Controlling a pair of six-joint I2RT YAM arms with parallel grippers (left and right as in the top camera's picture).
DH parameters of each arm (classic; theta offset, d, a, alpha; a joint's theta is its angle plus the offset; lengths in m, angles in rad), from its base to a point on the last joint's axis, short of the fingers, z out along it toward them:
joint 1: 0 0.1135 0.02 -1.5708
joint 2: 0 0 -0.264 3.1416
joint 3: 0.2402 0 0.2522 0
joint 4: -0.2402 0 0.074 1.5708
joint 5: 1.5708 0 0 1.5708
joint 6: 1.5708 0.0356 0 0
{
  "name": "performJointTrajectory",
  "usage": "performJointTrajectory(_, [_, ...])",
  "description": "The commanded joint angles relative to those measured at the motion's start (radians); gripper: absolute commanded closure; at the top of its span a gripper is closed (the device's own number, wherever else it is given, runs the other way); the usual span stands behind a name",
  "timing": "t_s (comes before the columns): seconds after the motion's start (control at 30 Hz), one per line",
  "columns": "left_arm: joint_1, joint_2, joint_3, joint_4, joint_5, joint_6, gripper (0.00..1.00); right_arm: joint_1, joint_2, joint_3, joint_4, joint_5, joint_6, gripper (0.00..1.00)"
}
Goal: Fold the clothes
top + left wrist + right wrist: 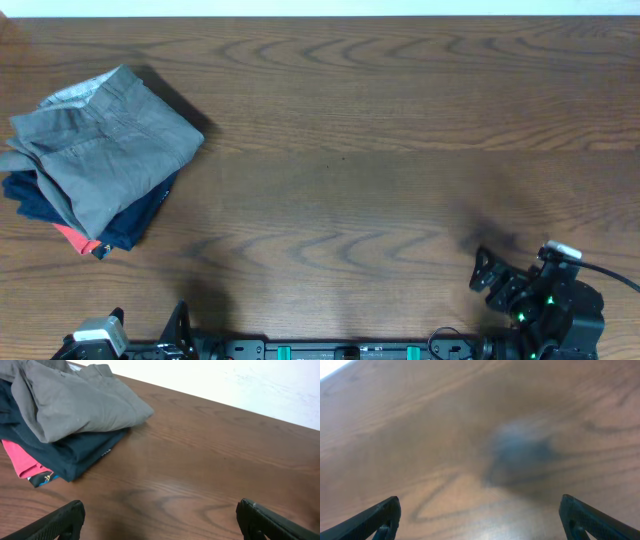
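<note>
The grey shorts [105, 145] lie folded on top of a stack at the table's far left, with the pale waistband lining showing at the back. They also show in the left wrist view [75, 402], top left. My left gripper [160, 520] is open and empty near the table's front edge, well apart from the stack; in the overhead view it sits at the bottom left [150, 335]. My right gripper [480, 517] is open and empty above bare wood at the front right [500, 280].
Under the shorts lie dark navy folded garments [40, 205] [75, 452] and a small red cloth piece [75, 238] [22, 457]. The wooden table [380, 150] stretches wide to the right. A white wall edge runs along the back.
</note>
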Motion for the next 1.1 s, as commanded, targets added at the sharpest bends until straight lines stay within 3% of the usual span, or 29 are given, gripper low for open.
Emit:
performJointTrajectory(0.0, [-0.003,0.008,0.006,0.000,-0.012,-0.009,0.02,0.024,-0.010,-0.030,0.119,-0.015,-0.109,0.01])
performJointTrajectory(0.17, [-0.003,0.008,0.006,0.000,-0.012,-0.009,0.02,0.037,-0.010,-0.166,0.534,-0.084,-0.278,0.01])
performJointTrajectory(0.43, [-0.003,0.008,0.006,0.000,-0.012,-0.009,0.02,0.050,-0.068,-0.462,1.024,-0.125,-0.289,0.01])
performJointTrajectory(0.53, [-0.003,0.008,0.006,0.000,-0.012,-0.009,0.02,0.049,-0.145,-0.518,1.030,-0.125,-0.338,0.01])
performJointTrajectory(0.73, [-0.003,0.008,0.006,0.000,-0.012,-0.009,0.02,0.048,-0.140,-0.517,0.971,-0.132,-0.453,0.01])
performJointTrajectory(1.07, [-0.003,0.008,0.006,0.000,-0.012,-0.009,0.02,0.049,-0.140,-0.517,0.975,-0.132,-0.357,0.01])
